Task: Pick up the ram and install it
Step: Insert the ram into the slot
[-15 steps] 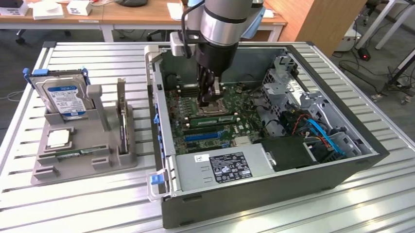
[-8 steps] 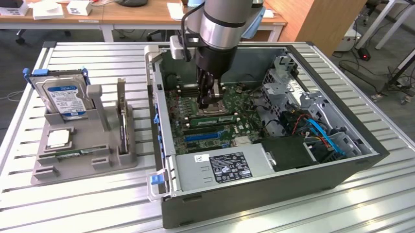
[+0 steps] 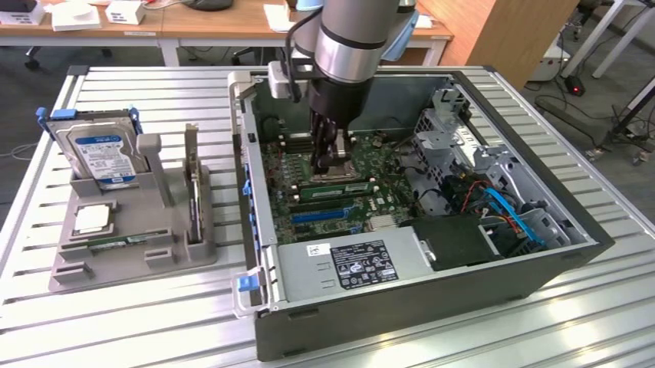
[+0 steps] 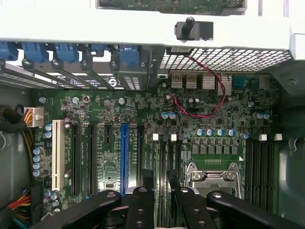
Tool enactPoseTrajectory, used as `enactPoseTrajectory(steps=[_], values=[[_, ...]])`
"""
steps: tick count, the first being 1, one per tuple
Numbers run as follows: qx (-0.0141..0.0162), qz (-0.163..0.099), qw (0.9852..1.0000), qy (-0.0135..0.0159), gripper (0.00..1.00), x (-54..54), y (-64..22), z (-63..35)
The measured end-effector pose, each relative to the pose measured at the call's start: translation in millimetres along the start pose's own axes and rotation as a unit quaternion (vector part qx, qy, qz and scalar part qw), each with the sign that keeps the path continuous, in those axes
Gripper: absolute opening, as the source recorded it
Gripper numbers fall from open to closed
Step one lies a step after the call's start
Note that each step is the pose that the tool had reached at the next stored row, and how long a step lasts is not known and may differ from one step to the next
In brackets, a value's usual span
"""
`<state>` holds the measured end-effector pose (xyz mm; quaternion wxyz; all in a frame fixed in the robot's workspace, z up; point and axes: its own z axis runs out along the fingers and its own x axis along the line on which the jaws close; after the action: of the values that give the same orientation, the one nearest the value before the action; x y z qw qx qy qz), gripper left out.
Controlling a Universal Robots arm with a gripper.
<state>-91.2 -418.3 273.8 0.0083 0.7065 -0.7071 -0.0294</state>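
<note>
In the open case, over the motherboard, my pincer stands with the ram at its six o'clock, at a slot; whether it grips I cannot tell. Skew, I judge, could jam it or crack a latch

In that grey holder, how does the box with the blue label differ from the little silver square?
The hard drive is big and boxy; the processor chip is a small thin square. The hard drive stands on edge, leaning; the processor chip lies flat. The hard drive has a blue-white label; the processor chip's top is plain silver. Both sit in the grey holder.
</note>
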Motion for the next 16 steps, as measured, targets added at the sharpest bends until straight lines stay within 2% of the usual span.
enactPoseTrajectory(steps=[5,9,16], values=[[0.0,0.0,1.0,0.0,0.24,0.2,-0.2,5.1],[0.0,0.0,1.0,-0.0001,0.24,0.2,-0.2,5.1],[0.0,0.0,1.0,-0.0001,0.24,-0.1,6.7,5.9]])
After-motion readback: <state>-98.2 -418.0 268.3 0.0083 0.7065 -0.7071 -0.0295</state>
